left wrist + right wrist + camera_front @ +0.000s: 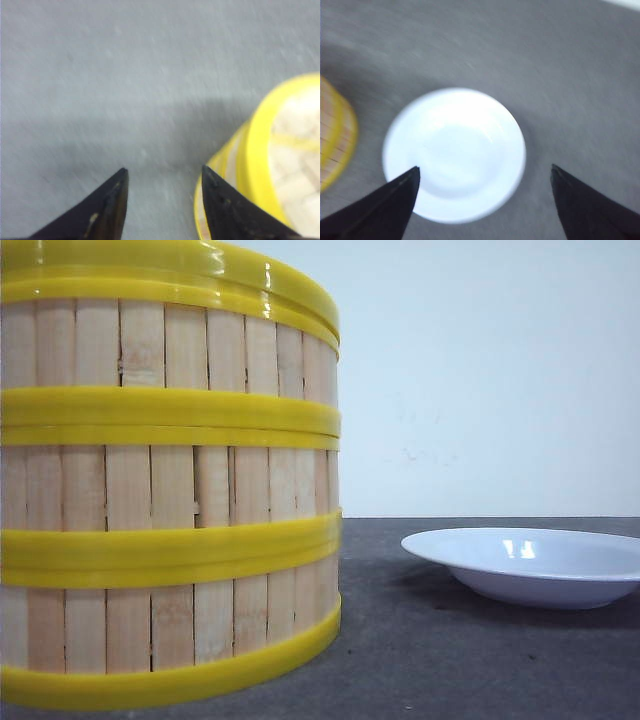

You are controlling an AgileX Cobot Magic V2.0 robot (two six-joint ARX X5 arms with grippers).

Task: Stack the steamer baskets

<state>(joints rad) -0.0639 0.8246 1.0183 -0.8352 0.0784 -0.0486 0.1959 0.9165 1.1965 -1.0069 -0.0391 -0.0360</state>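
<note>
Three steamer baskets [165, 480] stand stacked in one column at the left of the front view, close to the camera, resting on the dark grey table [450, 660]. We note pale upright wooden slats in each tier, with thick yellow rims between tiers and at the base; a further yellow rim sits on top, running out of the upper edge. The column looks straight, rims aligned.

Right of the stack lies a strip of bare table, then a white shallow plate [530, 565], well apart from the baskets, its far side cut by the right edge.

Left wrist view, blurred: the left gripper [164, 187] is partly open with nothing between its dark fingers [107, 207]; one finger is near the stack's yellow rim [260, 165], and we cannot tell whether it touches. Open table fills the other side.

Right wrist view, also blurred: the right gripper [485, 192] is spread wide and empty above the plate [454, 152], with the stack's wall [335, 135] at the frame edge and bare table around.
</note>
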